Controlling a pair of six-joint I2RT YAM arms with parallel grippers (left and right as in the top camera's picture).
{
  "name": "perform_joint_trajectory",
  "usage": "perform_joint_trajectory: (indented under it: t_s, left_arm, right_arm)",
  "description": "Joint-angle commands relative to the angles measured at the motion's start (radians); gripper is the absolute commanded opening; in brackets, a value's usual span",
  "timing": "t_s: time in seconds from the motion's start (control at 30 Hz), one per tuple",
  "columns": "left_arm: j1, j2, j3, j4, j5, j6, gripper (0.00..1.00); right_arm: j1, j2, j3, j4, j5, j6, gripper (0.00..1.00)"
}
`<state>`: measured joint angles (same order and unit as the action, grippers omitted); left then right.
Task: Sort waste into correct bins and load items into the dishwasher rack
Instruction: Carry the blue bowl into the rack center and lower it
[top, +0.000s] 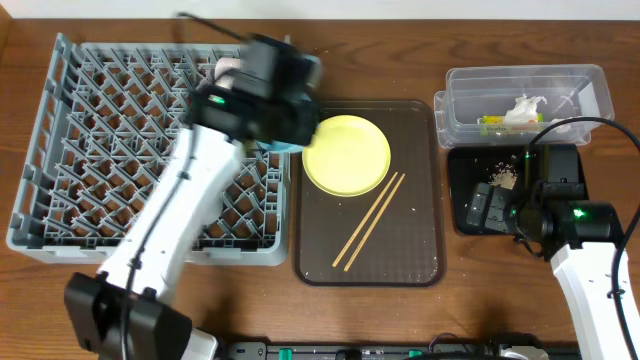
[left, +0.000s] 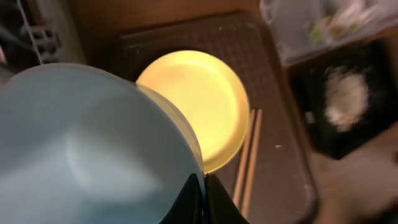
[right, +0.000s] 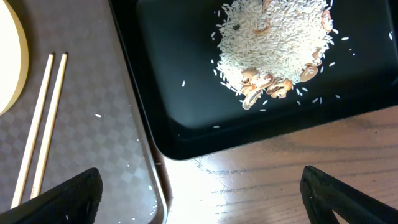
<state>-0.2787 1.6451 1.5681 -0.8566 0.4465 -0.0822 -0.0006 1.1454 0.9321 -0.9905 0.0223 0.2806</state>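
My left gripper (left: 203, 186) is shut on the rim of the light blue bowl (left: 87, 149) and holds it above the right edge of the grey dishwasher rack (top: 120, 150). In the overhead view the left gripper (top: 275, 135) hides most of the bowl. The yellow plate (top: 346, 153) and the wooden chopsticks (top: 368, 220) lie on the brown serving tray (top: 420, 250). My right gripper (right: 199, 199) is open and empty over the black tray (right: 174, 93), which holds the rice crumbs (right: 273, 43). The clear tub (top: 525, 100) holds the white tissue (top: 525, 108) and the yellow-green wrapper (top: 492, 124).
The rack fills the left of the table. The brown serving tray sits in the middle, between the rack and the two bins at the right. Bare wooden table (right: 298, 174) shows in front of the black tray.
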Motion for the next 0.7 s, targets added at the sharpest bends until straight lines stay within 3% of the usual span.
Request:
perform_joint_trajectory:
  t_s: [0.0,0.2,0.33,0.67]
  left_arm:
    - [0.139,0.004,-0.007,-0.003,0.365,-0.003,0.06]
    - [0.382,0.030,-0.027,-0.012,0.705,-0.004,0.06]
    - [0.474,0.079,-0.029,-0.036,0.870,-0.003,0.06]
    - [0.552,0.225,-0.029,-0.105,0.942,-0.004,0.06]
  right_arm:
    - [-0.015,-0.002,0.005,-0.002,0.003,-0.006,0.99]
    - [-0.015,-0.002,0.005,-0.001,0.003,-0.006,0.99]
    - [-0.015,-0.002,0.005,-0.001,0.003,-0.006,0.99]
    - [-0.015,-0.002,0.005,-0.008,0.003,-0.006,0.99]
